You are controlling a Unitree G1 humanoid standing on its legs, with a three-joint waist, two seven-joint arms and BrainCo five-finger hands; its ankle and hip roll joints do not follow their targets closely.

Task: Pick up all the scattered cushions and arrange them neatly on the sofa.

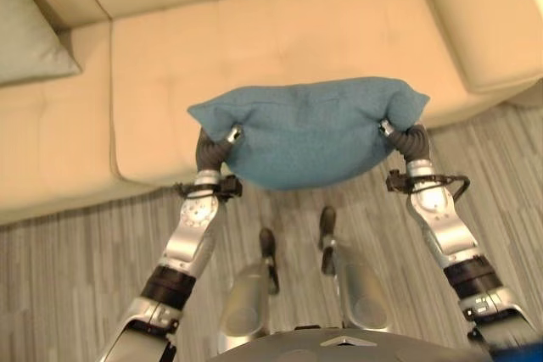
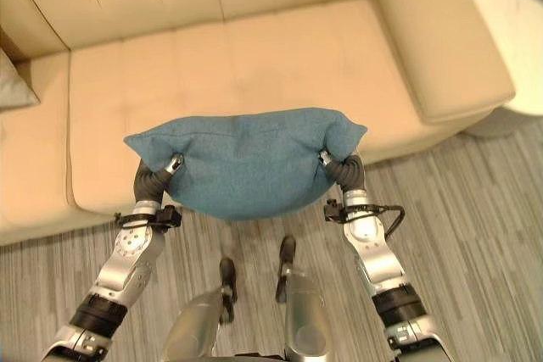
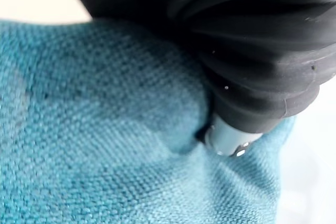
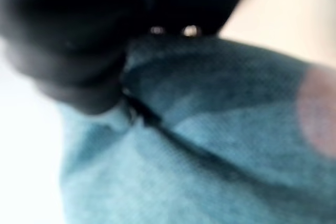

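Both hands, left hand (image 2: 159, 174) and right hand (image 2: 339, 169), gripped opposite ends of a teal woven fabric cushion (image 2: 246, 158), fingers buried in cloth, partly closed, above the cream leather sofa's (image 2: 254, 57) front edge.

No readable text, labels, nos. or signs anywhere: nothing printed on the blue cushion (image 1: 310, 129), the sofa (image 1: 254, 31) or the floor (image 1: 68, 269).
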